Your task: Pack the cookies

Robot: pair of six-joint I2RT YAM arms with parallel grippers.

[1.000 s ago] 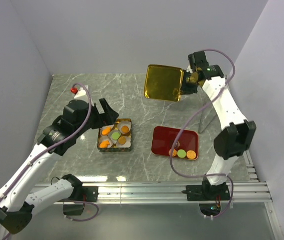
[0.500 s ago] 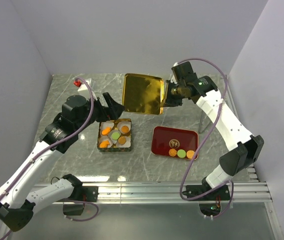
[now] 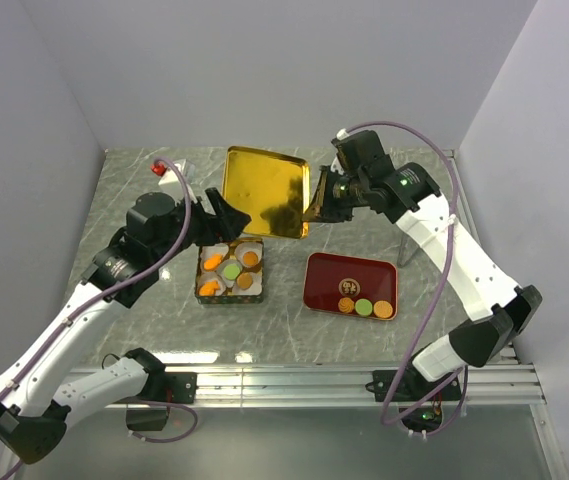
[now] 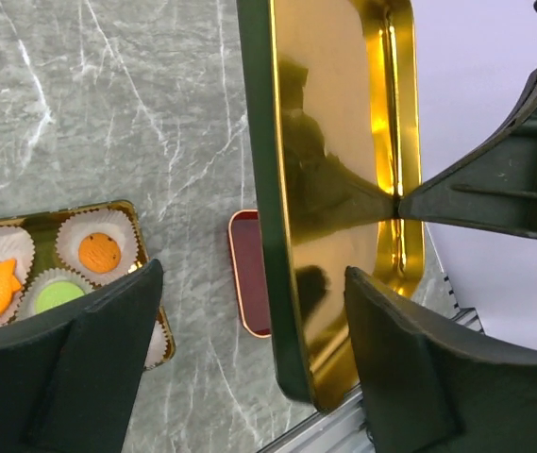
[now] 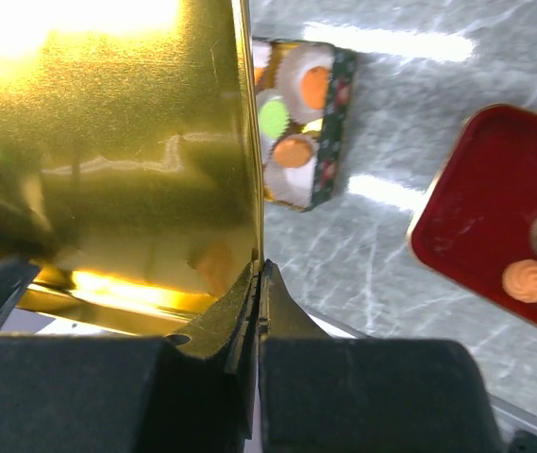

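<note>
The lid [image 3: 264, 190] is pinched by the right claw [image 5: 260, 269], with the left claw [image 4: 252, 311] spread astride it; if released early, the cookies [image 3: 232, 270] could be struck.

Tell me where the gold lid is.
In the top view the gold lid hangs mid-table, pinched at its right edge by the right end effector, just beyond the cookie tin.

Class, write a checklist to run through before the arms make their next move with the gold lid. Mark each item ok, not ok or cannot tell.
1. Right pincer shut on the rim of the gold lid: ok.
2. Left pincer open, lid rim between its fingers: ok.
3. Left fingers touching the lid: cannot tell.
4. Tin uncovered and upright: ok.
5. All cookies packed: not ok; three lie on the red tray.
</note>
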